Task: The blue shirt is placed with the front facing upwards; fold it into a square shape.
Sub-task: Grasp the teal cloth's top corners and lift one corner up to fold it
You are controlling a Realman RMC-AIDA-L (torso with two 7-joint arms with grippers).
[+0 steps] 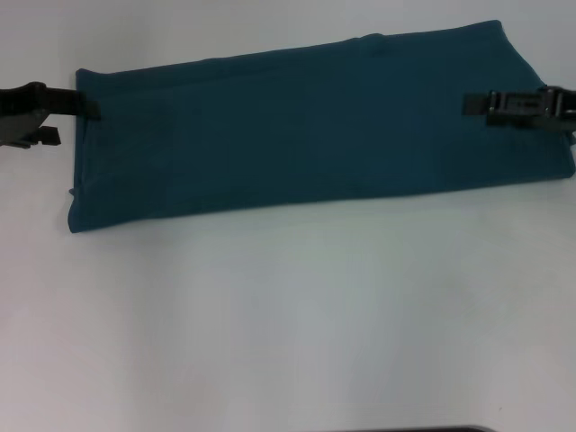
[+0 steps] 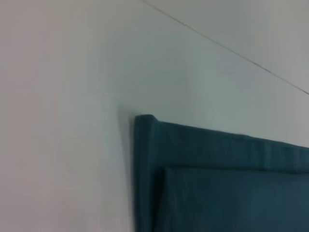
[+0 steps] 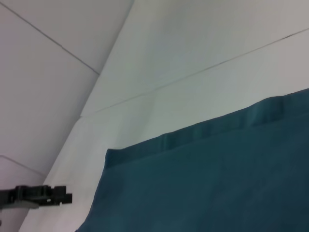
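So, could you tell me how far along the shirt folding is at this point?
Done: the blue shirt lies folded lengthwise into a long plain band on the table, no lettering showing. Now: the left tool is at the band's left end and the right tool at its right end. Left: bringing the ends together, since the band is far from square.

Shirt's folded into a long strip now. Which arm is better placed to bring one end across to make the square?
Probably the right. The right pincer already reaches in over the blue shirt at its right end, while the left pincer only meets the left edge.
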